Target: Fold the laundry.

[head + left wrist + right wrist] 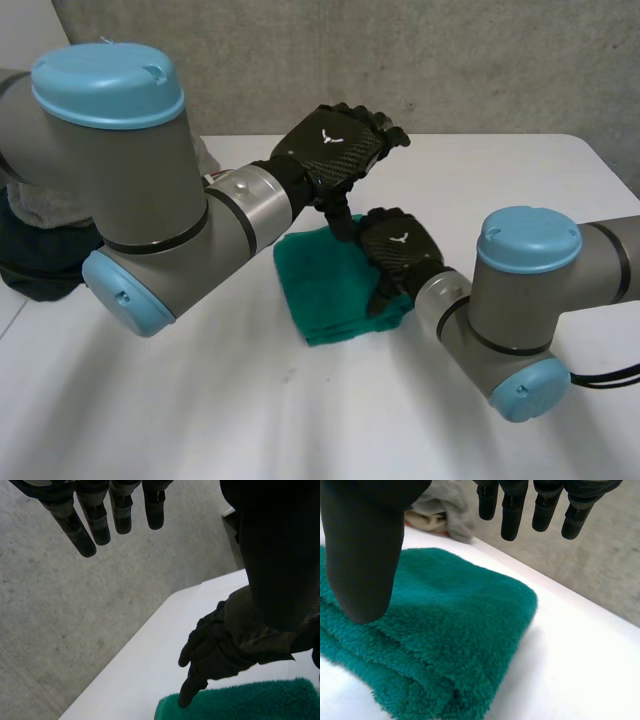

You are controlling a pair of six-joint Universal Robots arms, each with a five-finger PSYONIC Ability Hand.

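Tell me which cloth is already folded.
The green towel at the right hand: it lies in neat layers, while the grey and dark cloths lie in a heap.

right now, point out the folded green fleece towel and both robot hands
folded green fleece towel [320, 288], head view, its bare top face
left robot hand [332, 145], head view, back of the hand
right robot hand [400, 245], head view, back of the hand
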